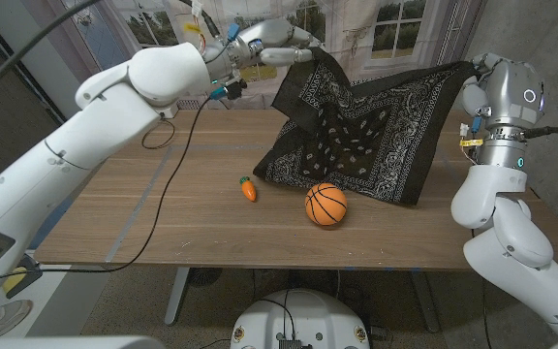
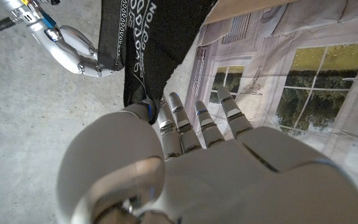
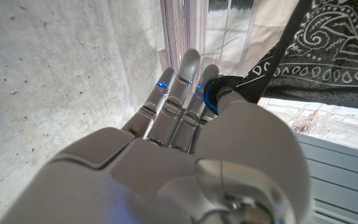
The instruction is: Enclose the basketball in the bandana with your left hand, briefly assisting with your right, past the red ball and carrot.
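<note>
Fingers of the left hand pinch one corner of the black bandana, lifted high over the far side of the table; the right hand pinches the opposite corner, so the cloth hangs as a sloping sheet. Just in front of its lower edge sits the basketball, with the carrot beside it. To do this well, keep both corners taut and bring the sheet forward and down over the ball without brushing the carrot.
</note>
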`<action>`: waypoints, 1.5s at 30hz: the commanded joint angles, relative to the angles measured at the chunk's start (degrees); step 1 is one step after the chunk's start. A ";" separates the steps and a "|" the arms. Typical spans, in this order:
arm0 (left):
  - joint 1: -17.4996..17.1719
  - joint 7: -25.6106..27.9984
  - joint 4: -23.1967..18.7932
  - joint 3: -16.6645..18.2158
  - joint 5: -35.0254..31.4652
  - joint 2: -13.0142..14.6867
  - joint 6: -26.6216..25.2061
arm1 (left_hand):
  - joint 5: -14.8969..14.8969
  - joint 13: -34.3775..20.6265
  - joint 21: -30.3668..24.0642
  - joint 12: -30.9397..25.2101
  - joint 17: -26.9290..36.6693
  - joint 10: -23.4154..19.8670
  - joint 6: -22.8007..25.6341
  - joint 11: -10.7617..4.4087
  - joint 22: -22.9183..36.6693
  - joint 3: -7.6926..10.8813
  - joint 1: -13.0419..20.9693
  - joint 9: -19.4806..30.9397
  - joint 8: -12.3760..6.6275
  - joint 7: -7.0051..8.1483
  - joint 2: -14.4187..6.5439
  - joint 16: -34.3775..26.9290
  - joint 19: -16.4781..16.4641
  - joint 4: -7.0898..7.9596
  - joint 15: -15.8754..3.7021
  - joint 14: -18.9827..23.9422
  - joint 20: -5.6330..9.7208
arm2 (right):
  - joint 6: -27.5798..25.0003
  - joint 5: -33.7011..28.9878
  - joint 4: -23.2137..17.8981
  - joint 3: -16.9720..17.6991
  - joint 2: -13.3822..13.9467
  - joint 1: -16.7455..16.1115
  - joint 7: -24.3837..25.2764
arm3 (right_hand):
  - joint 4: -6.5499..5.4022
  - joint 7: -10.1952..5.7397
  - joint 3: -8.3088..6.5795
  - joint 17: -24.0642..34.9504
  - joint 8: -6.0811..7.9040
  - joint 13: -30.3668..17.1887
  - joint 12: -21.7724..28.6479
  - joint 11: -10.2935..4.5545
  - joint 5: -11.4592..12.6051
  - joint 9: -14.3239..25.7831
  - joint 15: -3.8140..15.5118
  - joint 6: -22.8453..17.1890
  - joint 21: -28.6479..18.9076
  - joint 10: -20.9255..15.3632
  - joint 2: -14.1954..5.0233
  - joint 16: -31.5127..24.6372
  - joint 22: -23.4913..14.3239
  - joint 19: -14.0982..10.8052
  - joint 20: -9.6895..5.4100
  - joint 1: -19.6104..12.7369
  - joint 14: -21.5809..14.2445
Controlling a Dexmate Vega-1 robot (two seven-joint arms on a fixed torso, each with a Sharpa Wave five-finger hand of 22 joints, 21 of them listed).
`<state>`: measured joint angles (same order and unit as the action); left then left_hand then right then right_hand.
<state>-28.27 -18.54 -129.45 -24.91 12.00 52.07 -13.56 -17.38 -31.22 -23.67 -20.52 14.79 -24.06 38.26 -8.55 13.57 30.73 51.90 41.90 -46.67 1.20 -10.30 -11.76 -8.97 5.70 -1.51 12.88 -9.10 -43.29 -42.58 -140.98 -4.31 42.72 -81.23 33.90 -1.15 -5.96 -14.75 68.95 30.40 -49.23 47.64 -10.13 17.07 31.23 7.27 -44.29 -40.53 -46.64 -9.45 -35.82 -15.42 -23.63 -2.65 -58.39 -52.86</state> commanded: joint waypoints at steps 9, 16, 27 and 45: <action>12.02 -21.82 11.65 -8.26 8.64 -3.82 6.35 | 0.75 -0.51 -0.17 -0.12 0.40 -0.67 0.16 0.24 -0.15 1.43 0.35 0.44 -1.52 -1.83 -0.47 -0.09 0.54 -0.37 -0.07 -0.32 -0.18 | -11.54 10.37 -15.47 13.37 8.33 -8.97 -36.18 | -0.88 -0.07 -0.11 -2.25 6.59 0.40 -0.40 0.17 0.64 0.04 5.43 0.19 -0.97 0.86 -0.44 3.81 0.46 0.95 -0.75 -0.29 3.06; 14.73 -29.61 15.77 -10.13 12.90 -6.16 9.24 | 1.74 -0.76 -0.53 -0.49 0.43 -1.71 1.36 0.77 -0.26 2.09 1.23 -0.18 -2.32 -3.37 -0.34 -0.37 0.30 -1.86 -0.16 0.04 0.27 | -13.19 14.04 -15.74 14.11 10.07 -7.74 -38.09 | -1.10 0.12 -0.27 -4.38 6.47 1.08 -0.71 0.89 0.76 -0.29 5.41 0.41 -1.31 1.46 -0.47 6.78 0.94 1.34 -0.55 -0.41 4.34; 11.13 -28.38 11.24 -8.95 13.47 -3.76 10.08 | 3.92 -1.04 -0.81 -0.49 0.99 -1.72 1.66 1.88 -0.37 1.88 1.95 -1.15 -2.59 -4.42 -0.84 -0.76 0.52 -3.33 0.61 -0.53 -0.03 | -17.03 19.83 -17.79 14.90 15.35 -7.08 -39.96 | -1.29 0.37 -0.46 -5.63 6.37 2.09 -1.07 1.36 0.76 -0.80 5.36 0.25 -1.71 1.87 -0.42 8.89 1.46 1.52 -0.33 -0.54 4.79; 6.40 -30.89 6.53 -9.63 14.01 -0.10 10.06 | 5.85 -1.32 -1.24 -0.56 1.28 -1.94 2.47 2.17 -0.47 2.08 2.37 -2.32 -2.89 -4.91 -0.72 -1.00 0.50 -4.44 0.83 -0.65 -0.27 | -23.03 26.94 -22.12 15.72 19.69 -10.91 -39.95 | -1.34 0.72 -0.86 -6.28 6.41 2.89 -0.79 1.59 0.64 -1.48 5.43 -0.30 -2.28 1.31 -0.46 10.44 2.13 1.58 0.05 -0.93 4.01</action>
<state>-20.72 -46.05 -121.42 -33.32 25.56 50.60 -3.28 -11.85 -32.28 -24.39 -20.81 15.85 -25.72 39.32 -6.52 13.04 32.68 52.31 39.65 -49.22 -2.49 -9.90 -12.65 -8.47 1.65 -1.01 12.39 -9.00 -61.65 -20.59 -160.55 11.37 59.04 -91.72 -5.04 -2.15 -5.49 -15.26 62.59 31.28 -46.45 46.58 -8.88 17.65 29.72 6.04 -43.70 -42.39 -45.04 -9.44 -25.63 -13.30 -22.08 -2.53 -58.39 -48.19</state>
